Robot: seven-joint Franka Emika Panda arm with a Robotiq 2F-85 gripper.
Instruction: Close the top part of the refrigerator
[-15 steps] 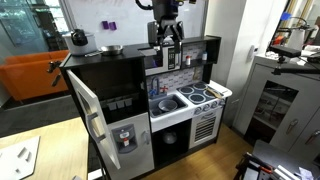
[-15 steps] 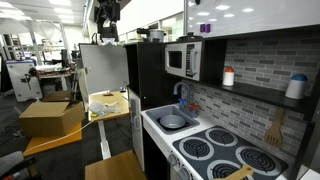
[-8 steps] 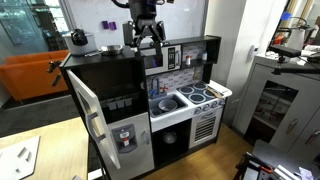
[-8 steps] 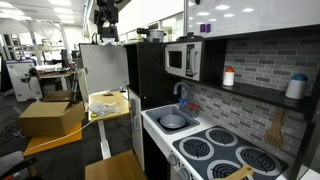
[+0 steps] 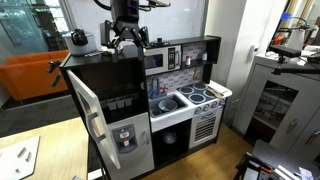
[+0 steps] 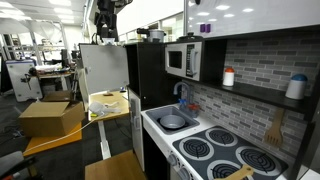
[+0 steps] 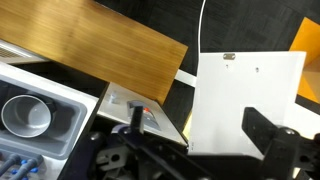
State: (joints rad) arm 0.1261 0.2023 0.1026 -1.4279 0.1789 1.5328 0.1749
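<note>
An orange sofa (image 5: 30, 75) is seen in the background. A round metal bowl (image 6: 172, 121) is seated in a grey sink (image 6: 152, 117) beside black burners (image 6: 222, 148).

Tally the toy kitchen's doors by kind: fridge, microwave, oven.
Fridge doors: 2 (top part of the refrigerator, open; lower door, shut)
Microwave door: 1
Oven door: 1
Total: 4

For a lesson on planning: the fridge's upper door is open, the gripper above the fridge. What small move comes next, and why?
Probably carry the gripper outward and down past the free edge of the upper fridge door, to its outer face. That door stands swung open, while the gripper hangs over the refrigerator top, touching nothing, so it cannot push yet.
</note>
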